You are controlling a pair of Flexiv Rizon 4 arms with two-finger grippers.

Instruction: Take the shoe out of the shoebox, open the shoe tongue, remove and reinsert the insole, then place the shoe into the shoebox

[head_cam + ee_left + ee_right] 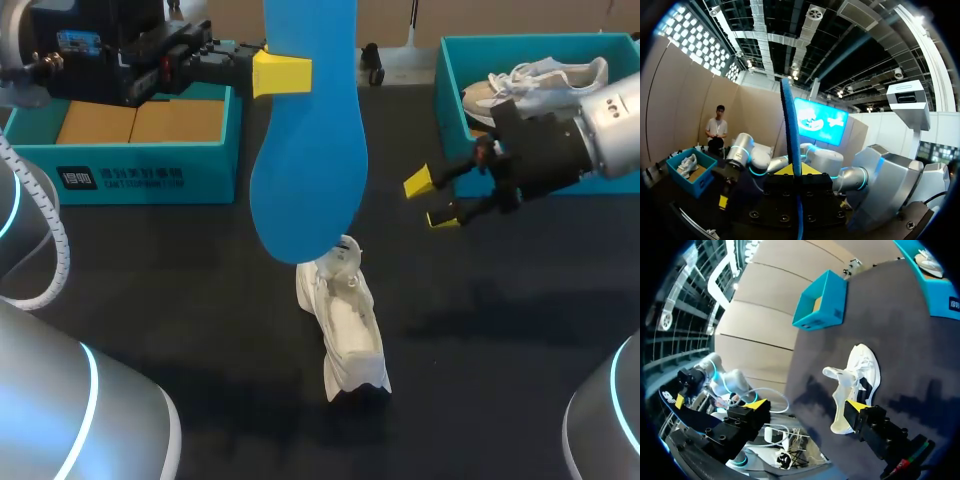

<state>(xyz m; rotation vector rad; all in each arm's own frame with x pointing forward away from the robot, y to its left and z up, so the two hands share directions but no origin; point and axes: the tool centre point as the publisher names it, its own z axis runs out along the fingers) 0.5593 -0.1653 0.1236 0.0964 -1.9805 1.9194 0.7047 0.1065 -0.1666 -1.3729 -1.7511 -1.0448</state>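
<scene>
Currently our left tool (pixel 296 73) clamps the insole (pixel 310 150) above the shoe (pixel 345 320), right tool (pixel 431 201) released; we risk shoving the unbraced shoe on reinsertion.

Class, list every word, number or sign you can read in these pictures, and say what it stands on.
White print on the left shoebox, front wall: too blurred to read.
White print on the right shoebox, seen in the right wrist view: cut off, unreadable.
White print on the left arm's blue label and on the insole: not clearly readable.
</scene>
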